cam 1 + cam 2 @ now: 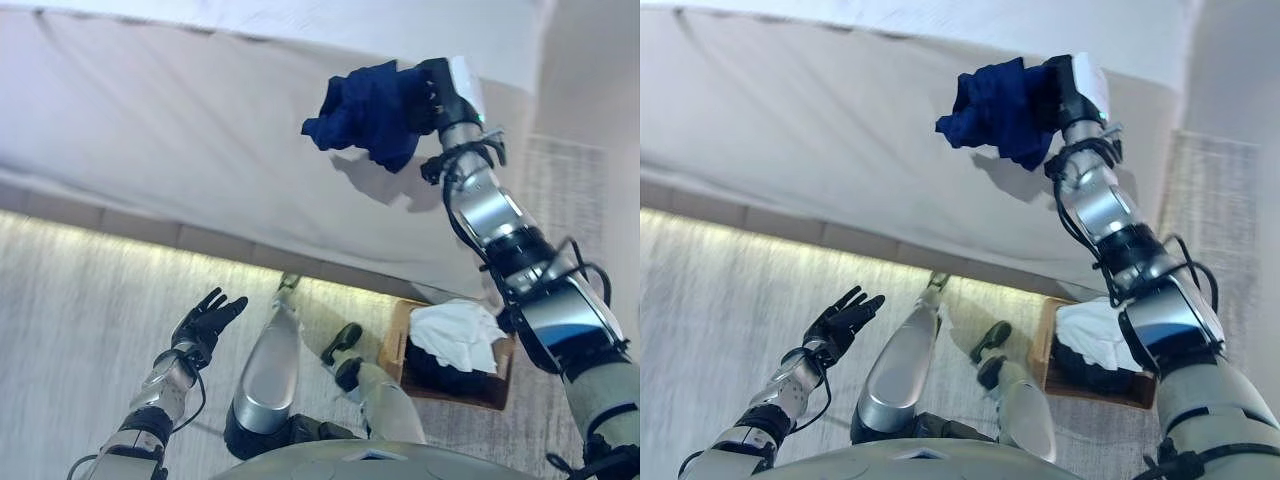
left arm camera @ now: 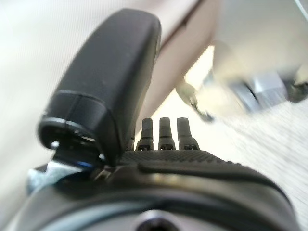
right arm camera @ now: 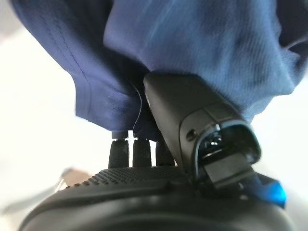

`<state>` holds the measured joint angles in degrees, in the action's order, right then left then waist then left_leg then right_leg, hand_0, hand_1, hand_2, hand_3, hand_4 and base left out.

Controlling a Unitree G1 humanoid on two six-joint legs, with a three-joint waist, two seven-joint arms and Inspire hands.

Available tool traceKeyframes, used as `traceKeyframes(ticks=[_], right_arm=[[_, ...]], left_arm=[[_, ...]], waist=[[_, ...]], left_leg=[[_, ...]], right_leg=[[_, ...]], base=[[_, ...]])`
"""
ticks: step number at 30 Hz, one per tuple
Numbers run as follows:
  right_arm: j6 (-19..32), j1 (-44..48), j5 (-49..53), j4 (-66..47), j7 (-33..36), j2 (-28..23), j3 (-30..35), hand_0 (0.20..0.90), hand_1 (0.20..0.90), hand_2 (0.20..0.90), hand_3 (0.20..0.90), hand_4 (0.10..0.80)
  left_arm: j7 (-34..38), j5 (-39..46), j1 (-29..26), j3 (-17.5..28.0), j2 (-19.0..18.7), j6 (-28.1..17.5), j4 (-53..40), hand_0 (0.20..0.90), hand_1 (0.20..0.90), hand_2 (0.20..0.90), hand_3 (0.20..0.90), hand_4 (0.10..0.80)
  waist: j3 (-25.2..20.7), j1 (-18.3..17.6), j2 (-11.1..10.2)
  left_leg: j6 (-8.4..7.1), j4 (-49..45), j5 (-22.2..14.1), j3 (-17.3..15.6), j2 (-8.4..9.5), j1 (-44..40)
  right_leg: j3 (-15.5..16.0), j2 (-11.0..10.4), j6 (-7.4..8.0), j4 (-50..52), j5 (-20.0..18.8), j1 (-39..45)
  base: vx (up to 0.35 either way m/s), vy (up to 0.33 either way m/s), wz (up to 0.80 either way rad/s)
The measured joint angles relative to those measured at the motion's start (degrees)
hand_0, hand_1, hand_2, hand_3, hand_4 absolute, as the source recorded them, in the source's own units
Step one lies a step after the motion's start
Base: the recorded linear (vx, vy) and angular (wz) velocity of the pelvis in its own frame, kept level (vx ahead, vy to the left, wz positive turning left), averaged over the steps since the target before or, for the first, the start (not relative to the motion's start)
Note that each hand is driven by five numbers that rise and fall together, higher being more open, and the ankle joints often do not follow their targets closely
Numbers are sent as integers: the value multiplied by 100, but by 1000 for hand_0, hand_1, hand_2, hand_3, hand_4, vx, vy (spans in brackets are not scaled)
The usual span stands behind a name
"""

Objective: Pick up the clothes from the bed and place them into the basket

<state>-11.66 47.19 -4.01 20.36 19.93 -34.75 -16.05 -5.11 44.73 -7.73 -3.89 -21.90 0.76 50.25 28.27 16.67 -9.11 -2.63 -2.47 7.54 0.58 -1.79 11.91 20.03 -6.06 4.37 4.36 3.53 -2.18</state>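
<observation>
A dark blue garment (image 1: 365,112) hangs from my right hand (image 1: 432,92) above the white bed (image 1: 180,130). The hand is shut on it; in the right wrist view the blue cloth (image 3: 192,53) is pinched between the thumb (image 3: 192,115) and the fingers. A wooden basket (image 1: 495,385) stands on the floor below my right arm and holds a white cloth (image 1: 455,330) over dark clothes. My left hand (image 1: 205,320) is low over the floor at the left, open and empty, with straight fingers (image 2: 166,132).
The bed's edge runs across the view with a lit strip (image 1: 120,240) beneath it. A pale carpet (image 1: 80,340) covers the floor. The carpet continues beside the bed at the right.
</observation>
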Motion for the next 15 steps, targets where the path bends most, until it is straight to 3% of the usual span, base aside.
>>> traceKeyframes(ticks=[2,3,7,11,15], right_arm=[[0,-174,-53,-195,104,-78,284,300,300,300,200,100],[-30,-353,-58,-495,74,-114,636,300,300,300,200,100],[-24,-829,-65,-1112,94,-362,1081,300,300,300,200,100],[168,-1665,-65,-1564,136,-499,1577,300,300,300,200,100],[209,-2329,-58,-1572,98,-695,1648,300,300,300,200,100]], left_arm=[[11,-201,-1,-5,12,80,0,900,900,900,900,800],[46,-330,-13,21,39,180,-1,900,900,900,900,800],[114,-554,-7,247,142,307,29,900,900,900,900,800],[94,-659,90,313,404,300,399,900,900,900,900,800],[41,-791,330,313,633,301,747,900,900,900,900,800]], waist=[[-47,-190,-43],[-57,-342,-47],[-120,-780,-12],[-823,-1330,207],[-1452,-1786,473]], left_leg=[[57,94,52,-130,26,-242],[87,232,30,-343,17,-483],[110,397,25,-676,47,-1039],[152,749,-8,-1057,69,-1414],[202,753,-164,-1329,16,-1714]], right_leg=[[-146,28,36,-179,-157,196],[-296,25,-10,-307,-214,357],[-583,19,-44,-562,-385,741],[-914,19,-35,-803,-402,873],[-1246,71,-20,-958,-445,1068]], base=[[101,-22,-57],[98,-33,-66],[83,-49,-52],[50,-54,-43],[39,-69,-47]])
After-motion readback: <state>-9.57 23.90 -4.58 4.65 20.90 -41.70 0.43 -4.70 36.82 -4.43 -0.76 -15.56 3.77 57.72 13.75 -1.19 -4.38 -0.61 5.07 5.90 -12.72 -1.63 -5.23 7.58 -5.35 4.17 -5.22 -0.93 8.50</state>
